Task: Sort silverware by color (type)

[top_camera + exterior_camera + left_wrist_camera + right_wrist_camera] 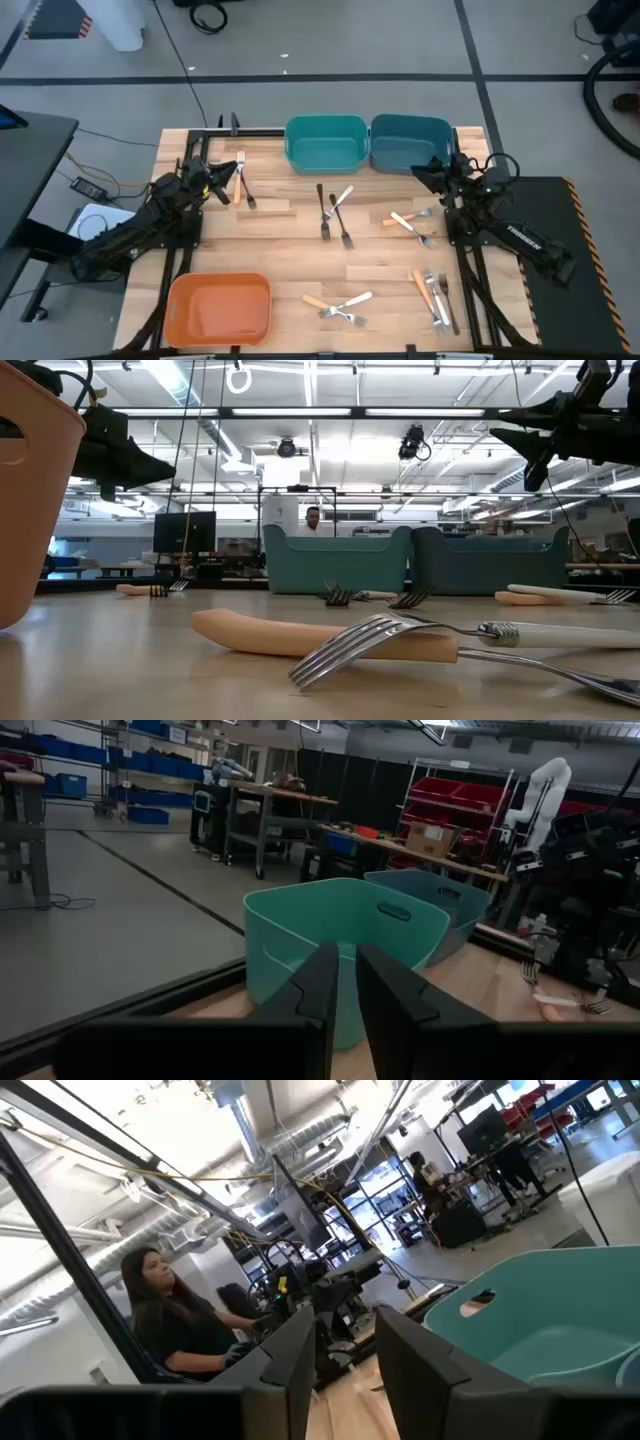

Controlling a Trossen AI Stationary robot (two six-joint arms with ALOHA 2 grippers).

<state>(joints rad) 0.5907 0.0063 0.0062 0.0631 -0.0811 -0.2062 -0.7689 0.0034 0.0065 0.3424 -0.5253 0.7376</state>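
Small forks lie scattered flat on the wooden table. An orange-handled fork [239, 186] and a dark one [248, 192] lie near my left gripper [232, 172]. Two dark forks [321, 212] and a silver fork [341, 199] lie in the middle. Orange-handled and silver forks lie at the right [408, 224], lower right [434, 296] and lower middle [338, 305]. My left gripper [347, 952] hovers with a narrow gap between its fingers and holds nothing. My right gripper [420, 172] [345, 1315] hovers near the blue bin, open and empty.
A teal bin [325, 143] and a blue bin [410, 143] stand side by side at the far edge. An orange bin [218, 308] sits at the near left corner. A person [165, 1310] sits beyond the table, and another person [313, 517] shows behind the bins.
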